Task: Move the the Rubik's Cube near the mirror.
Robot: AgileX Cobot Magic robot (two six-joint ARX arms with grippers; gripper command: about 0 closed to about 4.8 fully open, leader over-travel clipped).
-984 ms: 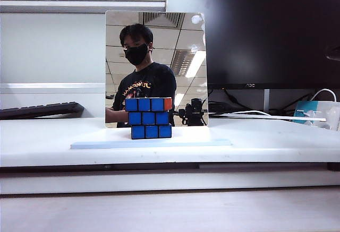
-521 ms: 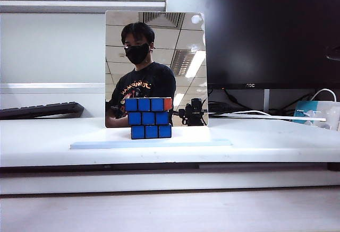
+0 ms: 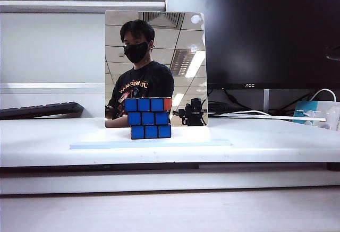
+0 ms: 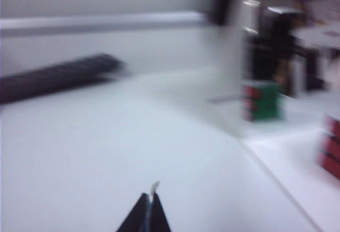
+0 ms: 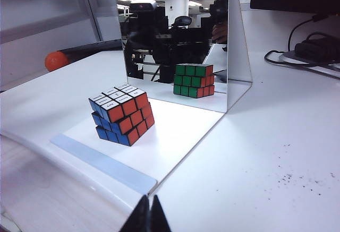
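Rubik's Cube (image 5: 121, 114) resting on the mirror's (image 3: 156, 67) pale base, just before the glass.

Left gripper (image 4: 149, 211) and right gripper (image 5: 149, 214) both hang over the white tabletop (image 5: 255, 157) with fingers pressed together, empty; the cube lies well ahead of the right fingers, far off beyond the left ones.

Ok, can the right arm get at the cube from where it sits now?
Probably yes. The right gripper is shut, set back from the cube, with only bare table and the mirror's base between them. The mirror stands behind the cube, clear of that approach.
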